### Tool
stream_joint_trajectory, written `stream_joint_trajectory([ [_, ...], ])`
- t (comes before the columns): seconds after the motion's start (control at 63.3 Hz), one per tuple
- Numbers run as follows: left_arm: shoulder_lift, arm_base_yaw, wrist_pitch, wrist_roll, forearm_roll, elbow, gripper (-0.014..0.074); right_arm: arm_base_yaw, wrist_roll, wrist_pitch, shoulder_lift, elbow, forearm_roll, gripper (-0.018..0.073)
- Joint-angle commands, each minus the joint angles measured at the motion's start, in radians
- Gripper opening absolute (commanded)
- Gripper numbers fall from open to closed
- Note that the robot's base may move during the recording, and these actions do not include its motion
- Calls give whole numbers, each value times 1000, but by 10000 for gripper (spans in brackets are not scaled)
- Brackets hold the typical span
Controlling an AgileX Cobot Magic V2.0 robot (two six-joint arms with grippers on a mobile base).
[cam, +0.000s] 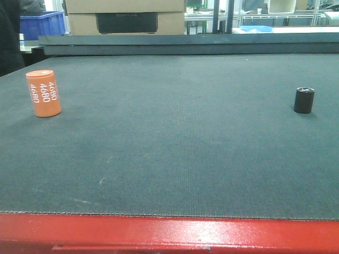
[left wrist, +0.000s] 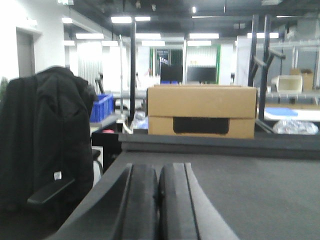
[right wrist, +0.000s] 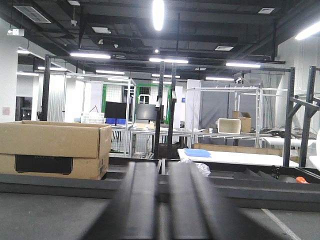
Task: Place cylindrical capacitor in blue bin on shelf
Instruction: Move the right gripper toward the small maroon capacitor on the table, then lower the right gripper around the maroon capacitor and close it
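A small black cylindrical capacitor [cam: 304, 100] stands upright on the dark mat at the right. Neither gripper shows in the front view, and neither wrist view shows the capacitor. My left gripper [left wrist: 159, 172] is shut, its fingers touching with nothing between them, and points across the mat's left side. My right gripper [right wrist: 161, 167] is blurred, and a narrow slit shows between its empty fingers. A blue bin [cam: 42, 24] stands beyond the table's far left and also shows in the left wrist view [left wrist: 102, 107]. The steel shelf is in view in the background.
An orange cylinder marked 4680 [cam: 44, 93] stands upright at the mat's left. A cardboard box [cam: 125, 16] sits behind the table's raised back edge [cam: 190, 45]. A chair with a black jacket [left wrist: 45, 135] is off the left side. The red front edge [cam: 169, 233] is near.
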Motion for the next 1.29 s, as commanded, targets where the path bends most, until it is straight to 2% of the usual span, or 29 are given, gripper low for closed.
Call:
stream_joint_trajectory([
  [0.0, 70, 1, 100, 0, 3, -100, 155, -4, 1, 50, 88, -87, 4, 235],
  [0.063, 132, 1, 133, 0, 3, -162, 294, -4, 1, 63, 141, -130, 4, 382],
  [0.158, 211, 1, 160, 0, -2, -226, 466, -3, 1, 98, 220, -176, 4, 525],
  [0.268, 280, -29, 164, 0, -13, -259, 596, -3, 1, 109, 295, -211, 4, 564],
  [0.411, 347, -97, 151, 0, -7, -262, 601, 13, 1, 122, 365, -222, 5, 558],
  [0.537, 394, -153, 149, 0, -13, -262, 601, 58, 1, 169, 465, -219, 5, 558],
  [0.726, 432, -179, 149, 0, -13, -262, 601, 96, 1, 120, 683, -215, 5, 558],
  [0.821, 432, -179, 149, 0, -13, -262, 601, 96, 1, 21, 792, -177, 5, 558],
  [0.947, 432, -179, 149, 0, -13, -262, 601, 96, 1, -188, 925, -78, 5, 558],
  [1.121, 436, -179, 149, 0, -13, -262, 601, 96, 1, -574, 1144, 38, 5, 558],
  [1.279, 438, -179, 149, 0, -13, -262, 601, 96, 1, -857, 1351, 37, 5, 558],
])
